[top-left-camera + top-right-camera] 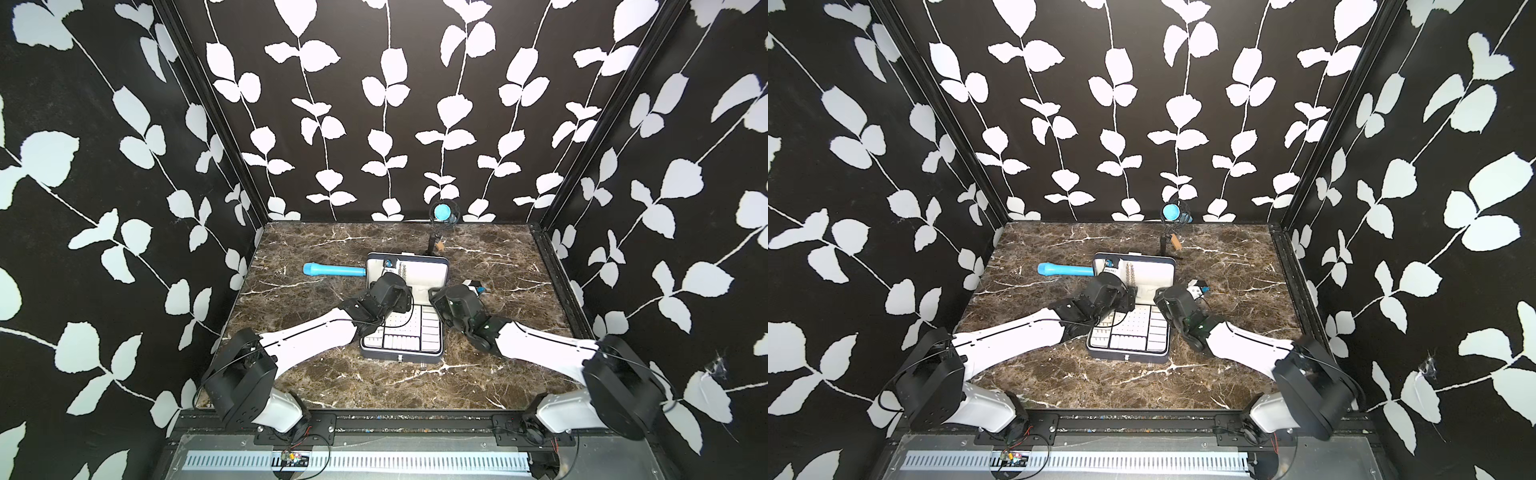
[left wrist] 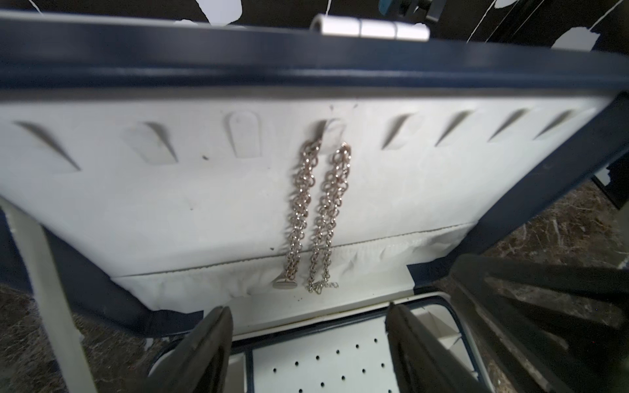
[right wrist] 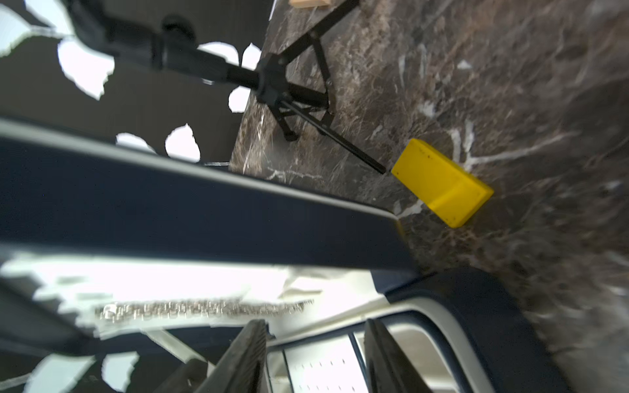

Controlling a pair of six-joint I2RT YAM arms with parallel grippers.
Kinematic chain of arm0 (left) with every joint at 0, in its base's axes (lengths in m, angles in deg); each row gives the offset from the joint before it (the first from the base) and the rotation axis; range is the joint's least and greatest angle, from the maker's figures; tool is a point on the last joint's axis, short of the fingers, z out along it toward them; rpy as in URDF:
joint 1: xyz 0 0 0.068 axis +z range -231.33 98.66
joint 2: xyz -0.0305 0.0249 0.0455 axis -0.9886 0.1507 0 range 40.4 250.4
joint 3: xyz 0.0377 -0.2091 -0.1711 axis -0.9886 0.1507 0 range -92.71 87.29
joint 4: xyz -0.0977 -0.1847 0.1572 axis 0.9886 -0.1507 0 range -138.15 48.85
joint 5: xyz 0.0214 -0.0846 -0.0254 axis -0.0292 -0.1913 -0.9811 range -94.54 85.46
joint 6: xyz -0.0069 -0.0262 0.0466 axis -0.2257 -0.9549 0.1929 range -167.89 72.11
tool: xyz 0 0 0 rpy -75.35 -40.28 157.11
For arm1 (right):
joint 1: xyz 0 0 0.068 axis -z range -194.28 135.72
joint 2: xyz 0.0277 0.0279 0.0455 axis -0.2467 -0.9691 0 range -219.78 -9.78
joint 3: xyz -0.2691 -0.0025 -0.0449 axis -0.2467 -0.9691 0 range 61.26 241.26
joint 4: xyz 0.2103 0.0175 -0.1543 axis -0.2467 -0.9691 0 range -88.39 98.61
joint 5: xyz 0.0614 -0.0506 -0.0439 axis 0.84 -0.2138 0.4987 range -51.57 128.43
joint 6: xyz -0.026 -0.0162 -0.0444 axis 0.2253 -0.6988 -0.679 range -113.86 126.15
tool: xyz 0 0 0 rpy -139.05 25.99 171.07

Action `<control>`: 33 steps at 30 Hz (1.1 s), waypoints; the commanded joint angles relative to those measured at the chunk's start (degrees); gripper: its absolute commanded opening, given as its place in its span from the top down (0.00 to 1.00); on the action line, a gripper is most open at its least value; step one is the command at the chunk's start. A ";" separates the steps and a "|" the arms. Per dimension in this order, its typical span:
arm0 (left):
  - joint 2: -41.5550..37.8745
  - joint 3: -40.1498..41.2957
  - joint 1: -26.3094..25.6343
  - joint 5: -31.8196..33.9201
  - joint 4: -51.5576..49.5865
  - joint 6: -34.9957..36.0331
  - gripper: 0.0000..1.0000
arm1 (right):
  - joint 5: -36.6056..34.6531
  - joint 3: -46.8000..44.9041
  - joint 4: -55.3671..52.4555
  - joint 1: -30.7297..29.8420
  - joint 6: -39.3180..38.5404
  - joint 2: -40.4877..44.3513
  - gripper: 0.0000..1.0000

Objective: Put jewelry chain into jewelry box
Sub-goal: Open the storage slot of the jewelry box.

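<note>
The jewelry box (image 1: 401, 356) lies open mid-table in both top views, its lid (image 2: 306, 68) standing up at the far side. The jewelry chain (image 2: 320, 211) hangs doubled from a hook on the lid's white lining, its ends resting on the gathered pocket; it also shows as a thin strip on the lining (image 1: 1130, 272). My left gripper (image 2: 310, 309) is open over the tray's perforated panel, facing the chain and a short way from it, holding nothing. My right gripper (image 3: 315, 323) is open and empty by the box's right side near the hinge, with the chain (image 3: 190, 311) off to one side.
A blue cylinder (image 1: 334, 270) lies left of the lid. A small black tripod (image 1: 436, 245) topped by a blue cap (image 1: 441, 212) stands behind the box, with a wooden piece (image 1: 440, 246) at its foot. A yellow block (image 3: 442, 183) lies near one tripod leg.
</note>
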 commanded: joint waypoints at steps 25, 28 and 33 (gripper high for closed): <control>1.77 -0.03 -0.32 -2.88 2.20 -2.13 0.32 | -5.70 3.78 13.37 -0.42 6.91 -11.98 0.85; 2.41 0.06 -0.32 -1.33 2.35 -1.91 0.32 | -5.37 3.39 13.81 -0.38 6.47 -11.90 0.90; 3.35 0.11 -0.32 -1.09 4.13 -1.86 0.38 | -4.57 2.89 14.44 -0.37 6.08 -11.40 0.95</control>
